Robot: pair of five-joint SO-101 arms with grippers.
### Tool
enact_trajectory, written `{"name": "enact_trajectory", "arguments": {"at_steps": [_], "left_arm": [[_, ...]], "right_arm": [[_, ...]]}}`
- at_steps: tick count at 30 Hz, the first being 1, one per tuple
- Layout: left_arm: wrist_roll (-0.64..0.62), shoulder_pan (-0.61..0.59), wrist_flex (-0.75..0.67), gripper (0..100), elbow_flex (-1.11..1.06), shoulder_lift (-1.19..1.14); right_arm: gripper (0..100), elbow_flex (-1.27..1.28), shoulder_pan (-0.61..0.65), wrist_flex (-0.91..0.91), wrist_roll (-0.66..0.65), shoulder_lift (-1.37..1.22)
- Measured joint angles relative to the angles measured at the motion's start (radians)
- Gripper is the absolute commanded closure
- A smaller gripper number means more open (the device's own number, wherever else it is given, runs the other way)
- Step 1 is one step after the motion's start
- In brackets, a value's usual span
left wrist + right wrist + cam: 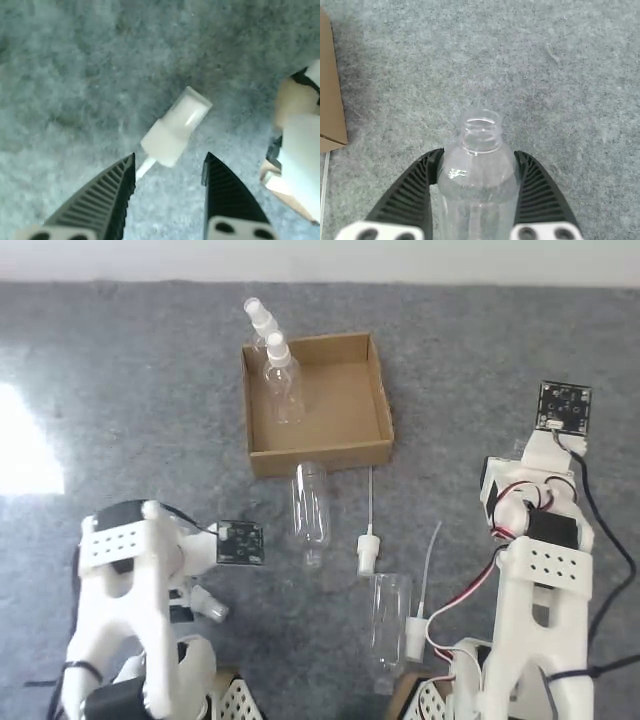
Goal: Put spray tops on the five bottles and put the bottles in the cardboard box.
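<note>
grey, carpet-like table beneath two white arms: near the near left corner the left arm (128, 580) holds its left gripper (170, 157) over the surface, jaws spread wide and holding nothing, with the lower end of a loose spray top (176, 127) lying tilted between the fingertips and touching neither. along the right edge stands the right arm (545, 570), whose right gripper (477, 154) is clamped on the shoulder of an uncapped bottle (478, 192), mouth open. by the middle of the near edge a near bottle (388, 625) lies on its side, a second spray top (415, 633) just beside it with its thin tube running toward the far edge. farther in, a middle bottle (309, 508) lies with its base close to the near wall of the cardboard box (330, 455); a third spray top (367, 552) lies just to its right, tube pointing at the box. inside the box, along its left wall, is a capped bottle (283, 388). a second capped bottle (259, 322) shows at the box's far left corner; whether it is inside or just outside cannot be told.
</note>
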State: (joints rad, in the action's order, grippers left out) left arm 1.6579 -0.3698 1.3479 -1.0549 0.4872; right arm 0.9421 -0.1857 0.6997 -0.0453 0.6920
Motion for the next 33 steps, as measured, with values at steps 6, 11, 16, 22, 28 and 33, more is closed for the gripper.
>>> {"name": "enact_trajectory", "arguments": {"at_steps": [6,11,16,22,28,33], "left_arm": [[-0.115,0.068,-0.149,79,-0.078,0.0],[-0.265,0.121,-0.213,86,-0.081,0.0],[-0.338,0.155,-0.242,88,-0.081,0.0],[-0.419,0.189,-0.242,88,-0.081,0.0],[-0.483,0.221,-0.242,76,-0.081,0.0],[-0.465,0.224,-0.242,76,-0.081,0.0]], "right_arm": [[96.1,0.0,0.0,0.0,0.0,0.0],[96.1,0.0,0.0,0.0,0.0,0.0],[96.1,0.0,0.0,0.0,0.0,0.0],[96.1,0.0,0.0,0.0,0.0,0.0],[96.1,0.0,0.0,0.0,0.0,0.0],[96.1,0.0,0.0,0.0,0.0,0.0]]}}
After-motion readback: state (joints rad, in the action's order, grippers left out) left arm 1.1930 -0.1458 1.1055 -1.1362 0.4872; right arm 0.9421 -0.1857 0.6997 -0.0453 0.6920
